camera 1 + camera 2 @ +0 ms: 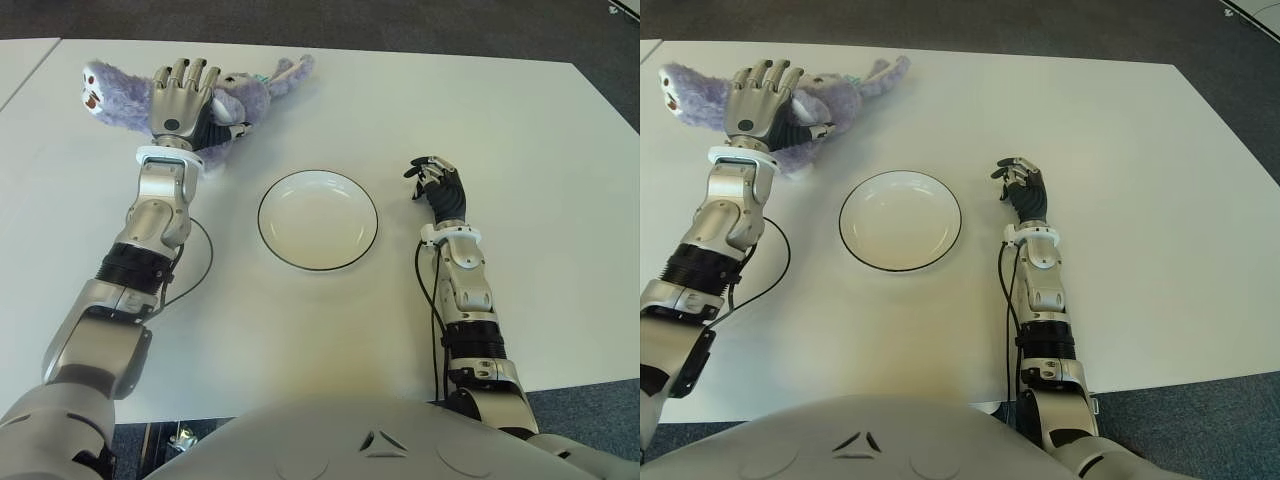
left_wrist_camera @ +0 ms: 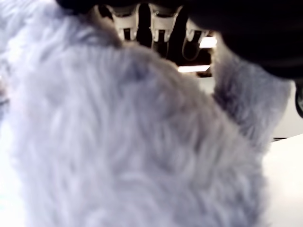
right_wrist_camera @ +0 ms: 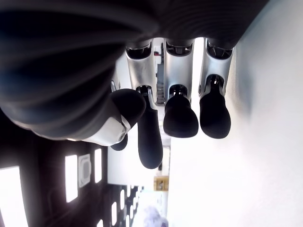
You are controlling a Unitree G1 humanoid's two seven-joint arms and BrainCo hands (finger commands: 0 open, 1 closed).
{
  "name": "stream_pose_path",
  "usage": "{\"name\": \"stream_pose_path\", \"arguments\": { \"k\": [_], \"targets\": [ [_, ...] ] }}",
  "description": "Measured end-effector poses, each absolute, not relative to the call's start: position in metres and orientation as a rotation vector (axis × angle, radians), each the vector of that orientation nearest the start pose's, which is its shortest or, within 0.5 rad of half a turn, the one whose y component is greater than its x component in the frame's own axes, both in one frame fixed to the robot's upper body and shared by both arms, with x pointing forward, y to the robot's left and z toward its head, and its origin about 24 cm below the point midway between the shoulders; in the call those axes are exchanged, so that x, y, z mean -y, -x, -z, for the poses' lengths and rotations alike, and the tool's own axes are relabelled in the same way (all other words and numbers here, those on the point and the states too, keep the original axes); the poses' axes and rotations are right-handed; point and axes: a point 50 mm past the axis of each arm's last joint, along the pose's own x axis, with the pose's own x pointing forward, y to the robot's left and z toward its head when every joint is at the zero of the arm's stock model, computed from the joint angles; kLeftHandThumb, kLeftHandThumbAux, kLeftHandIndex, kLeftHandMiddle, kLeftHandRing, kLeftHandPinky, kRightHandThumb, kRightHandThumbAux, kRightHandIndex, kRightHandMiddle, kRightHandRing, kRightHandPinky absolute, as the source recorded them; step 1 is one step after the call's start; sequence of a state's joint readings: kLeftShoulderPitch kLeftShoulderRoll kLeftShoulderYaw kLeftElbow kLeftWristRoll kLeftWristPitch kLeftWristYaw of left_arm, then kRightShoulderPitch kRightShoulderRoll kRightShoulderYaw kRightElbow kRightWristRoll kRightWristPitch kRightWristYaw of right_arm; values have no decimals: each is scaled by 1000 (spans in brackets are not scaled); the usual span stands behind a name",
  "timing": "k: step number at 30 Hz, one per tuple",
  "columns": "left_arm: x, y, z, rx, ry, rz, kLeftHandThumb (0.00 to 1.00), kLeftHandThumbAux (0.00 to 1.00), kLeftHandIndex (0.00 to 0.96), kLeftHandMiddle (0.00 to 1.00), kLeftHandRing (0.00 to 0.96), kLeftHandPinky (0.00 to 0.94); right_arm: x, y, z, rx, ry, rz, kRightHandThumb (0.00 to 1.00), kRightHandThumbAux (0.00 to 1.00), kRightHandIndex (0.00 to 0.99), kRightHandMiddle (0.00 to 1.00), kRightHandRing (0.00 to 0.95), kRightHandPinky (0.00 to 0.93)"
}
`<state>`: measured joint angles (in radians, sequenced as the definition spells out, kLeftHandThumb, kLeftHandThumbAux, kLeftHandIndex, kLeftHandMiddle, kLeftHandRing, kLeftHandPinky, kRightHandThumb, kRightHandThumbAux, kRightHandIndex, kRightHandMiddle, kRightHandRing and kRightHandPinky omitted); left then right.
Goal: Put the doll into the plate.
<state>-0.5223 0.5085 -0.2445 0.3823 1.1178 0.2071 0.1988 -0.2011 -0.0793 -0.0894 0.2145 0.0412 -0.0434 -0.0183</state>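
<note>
A fluffy purple doll (image 1: 255,92) lies at the far left of the white table (image 1: 520,130), its legs (image 1: 100,92) to the left and its head toward the right. My left hand (image 1: 185,85) lies on its middle, with the fingers (image 1: 188,72) curved down over the body. Fur (image 2: 132,142) fills the left wrist view right up to the palm. The white plate (image 1: 318,219) with a dark rim sits at the table's centre with nothing in it. My right hand (image 1: 437,180) shows to the right of the plate, its fingers (image 3: 180,113) loosely bent around nothing.
A black cable (image 1: 200,262) loops beside my left forearm. The table's far edge (image 1: 400,55) runs just behind the doll, and dark floor lies beyond it.
</note>
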Motion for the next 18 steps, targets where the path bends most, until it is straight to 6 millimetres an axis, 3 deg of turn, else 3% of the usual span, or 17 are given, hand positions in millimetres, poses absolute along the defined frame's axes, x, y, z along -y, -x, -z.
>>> {"name": "stream_pose_path", "arguments": {
  "k": [13, 18],
  "targets": [
    [-213, -358, -119, 190, -1742, -203, 138, 241, 0, 0, 0, 0, 177, -293, -51, 46, 32, 48, 845, 676, 409, 538, 774, 717],
    [-215, -361, -117, 151, -1802, -80, 149, 233, 0, 0, 0, 0, 177, -293, -51, 46, 24, 48, 845, 676, 411, 537, 780, 723]
  ]
}}
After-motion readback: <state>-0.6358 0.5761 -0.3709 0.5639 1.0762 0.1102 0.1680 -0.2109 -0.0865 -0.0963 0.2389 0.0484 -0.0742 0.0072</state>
